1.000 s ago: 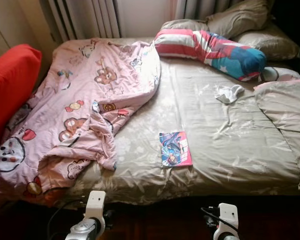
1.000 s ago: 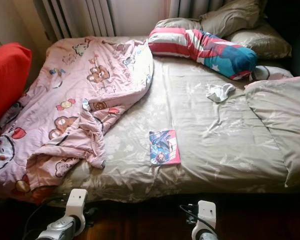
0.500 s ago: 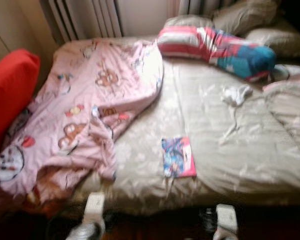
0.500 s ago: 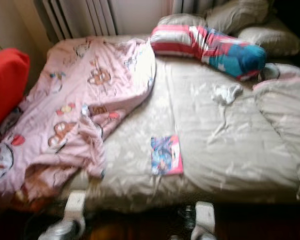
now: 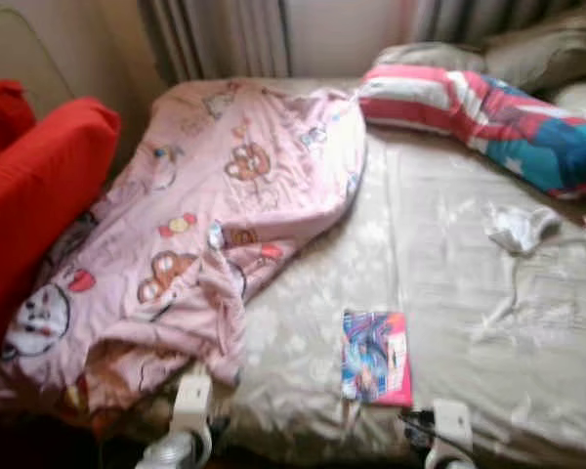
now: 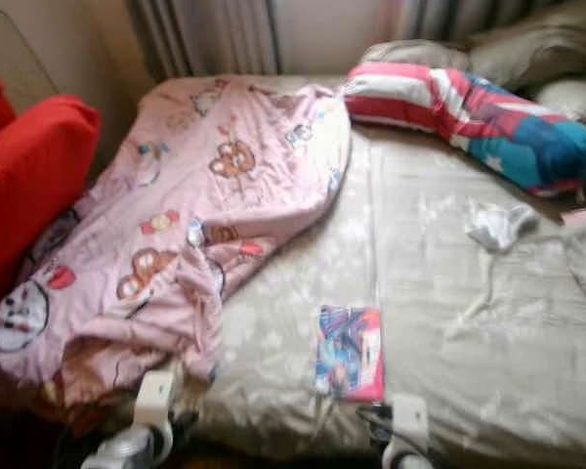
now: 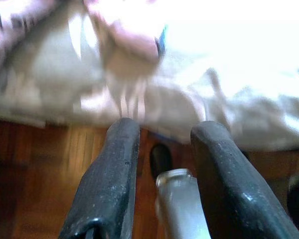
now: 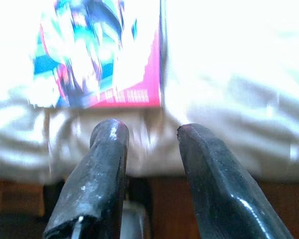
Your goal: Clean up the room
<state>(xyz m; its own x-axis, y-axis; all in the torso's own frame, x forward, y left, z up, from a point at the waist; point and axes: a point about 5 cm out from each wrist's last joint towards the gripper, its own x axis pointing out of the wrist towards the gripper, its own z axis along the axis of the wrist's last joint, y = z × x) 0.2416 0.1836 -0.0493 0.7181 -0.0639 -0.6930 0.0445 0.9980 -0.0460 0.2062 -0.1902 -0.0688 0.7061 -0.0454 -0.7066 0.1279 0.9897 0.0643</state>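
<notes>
One book [image 5: 376,357] beside pink quilt [image 5: 215,225]

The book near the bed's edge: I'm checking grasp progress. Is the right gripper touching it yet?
Apart. In the right wrist view, the right gripper has open fingers, and a strip of beige bedsheet shows between the fingertips and the book.

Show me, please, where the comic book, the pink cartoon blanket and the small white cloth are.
comic book [image 5: 376,356], left eye view, middle of its cover.
pink cartoon blanket [image 5: 225,205], left eye view, its flat middle.
small white cloth [image 5: 516,227], left eye view, its bunched centre.
</notes>
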